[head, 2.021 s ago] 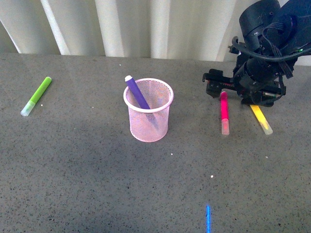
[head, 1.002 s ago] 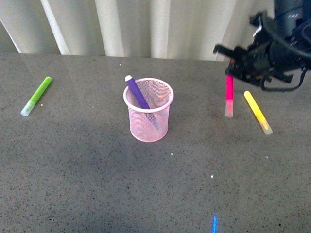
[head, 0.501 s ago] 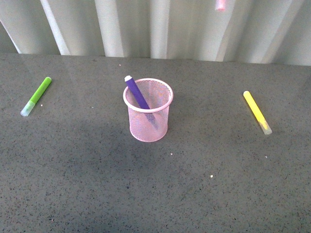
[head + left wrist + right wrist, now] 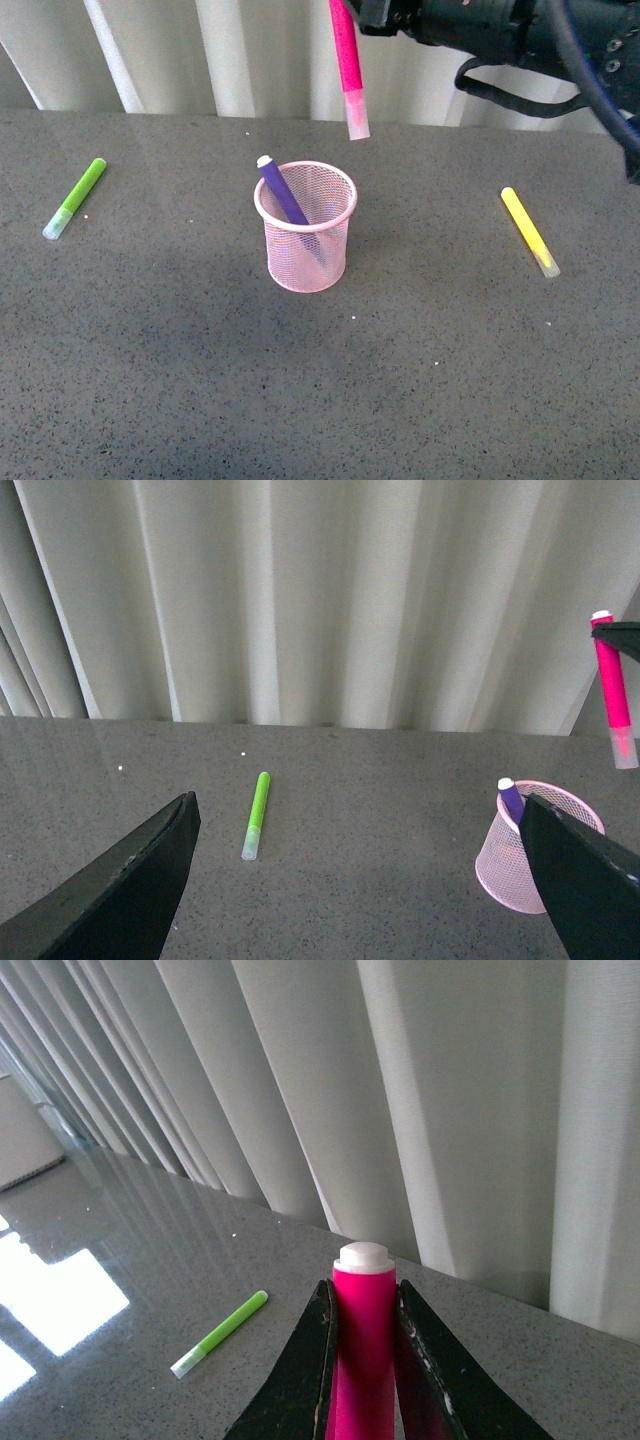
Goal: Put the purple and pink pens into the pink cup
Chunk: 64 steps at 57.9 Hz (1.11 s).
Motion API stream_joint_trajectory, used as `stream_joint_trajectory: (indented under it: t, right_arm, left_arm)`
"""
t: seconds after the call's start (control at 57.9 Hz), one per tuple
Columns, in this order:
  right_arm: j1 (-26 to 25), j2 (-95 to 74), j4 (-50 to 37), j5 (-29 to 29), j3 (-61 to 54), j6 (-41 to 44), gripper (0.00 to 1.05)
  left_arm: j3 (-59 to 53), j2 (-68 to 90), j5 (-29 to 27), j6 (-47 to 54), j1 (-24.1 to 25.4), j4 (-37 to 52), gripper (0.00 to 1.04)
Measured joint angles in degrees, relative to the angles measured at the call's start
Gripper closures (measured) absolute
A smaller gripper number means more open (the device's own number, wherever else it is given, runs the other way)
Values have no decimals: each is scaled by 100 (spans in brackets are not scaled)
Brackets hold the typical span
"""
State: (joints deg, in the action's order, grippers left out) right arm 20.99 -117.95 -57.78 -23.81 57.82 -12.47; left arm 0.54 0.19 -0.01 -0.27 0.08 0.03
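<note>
Right gripper (image 4: 365,1360) pinches the pink pen (image 4: 348,65) above the pink cup (image 4: 305,227); misaligned, its cap could strike the rim.

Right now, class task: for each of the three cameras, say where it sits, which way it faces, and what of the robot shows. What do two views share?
Front view: on the body, facing table and curtain; right arm holds pink pen above the cup, purple pen inside.
Left wrist view: over the table, facing the curtain; open left gripper fingers show.
Right wrist view: behind the right gripper, clamped on the pink pen, facing the curtain.
Shared: green pen in all.
</note>
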Motion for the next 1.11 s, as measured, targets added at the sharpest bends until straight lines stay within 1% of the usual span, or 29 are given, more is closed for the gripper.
stream_joint_trajectory:
  t: [0.104, 0.276, 0.587, 0.604, 0.674, 0.76, 0.846, 0.898, 0.933, 0.984, 1.002, 1.054, 1.105]
  right_arm:
    - [173, -332, 133, 105, 258, 297, 94]
    - [343, -678, 164, 129, 442, 509, 94]
    - [380, -890, 44, 122, 444, 634, 93]
    - [374, -907, 37, 122, 444, 645, 89]
    - [358, -925, 33, 111, 444, 654, 79]
    - [332, -933, 13, 98, 444, 669, 63]
    - [302, -933, 11, 96, 444, 669, 41]
    - [271, -933, -11, 103, 444, 667, 26]
    - [251, -933, -35, 111, 442, 662, 20]
    - [184, -892, -81, 203, 420, 619, 6]
    - [155, -863, -83, 251, 407, 584, 5]
    - [44, -717, -70, 490, 350, 501, 7]
    - [-94, -501, -55, 706, 267, 490, 7]
  left_arm:
    - [0, 0, 0, -2, 0, 0, 7]
    - [0, 0, 2, 0, 0, 0, 7]
    - [0, 0, 0, 0, 0, 0, 7]
    - [0, 0, 0, 0, 0, 0, 7]
    - [0, 0, 2, 0, 0, 0, 7]
    - [0, 0, 0, 0, 0, 0, 7]
    - [0, 0, 0, 0, 0, 0, 7]
    - [0, 0, 0, 0, 0, 0, 7]
    - [0, 0, 0, 0, 0, 0, 7]
    - [0, 0, 0, 0, 0, 0, 7]
    - [0, 0, 0, 0, 0, 0, 7]
    - [0, 0, 0, 0, 0, 0, 7]
    - [0, 0, 0, 0, 0, 0, 7]
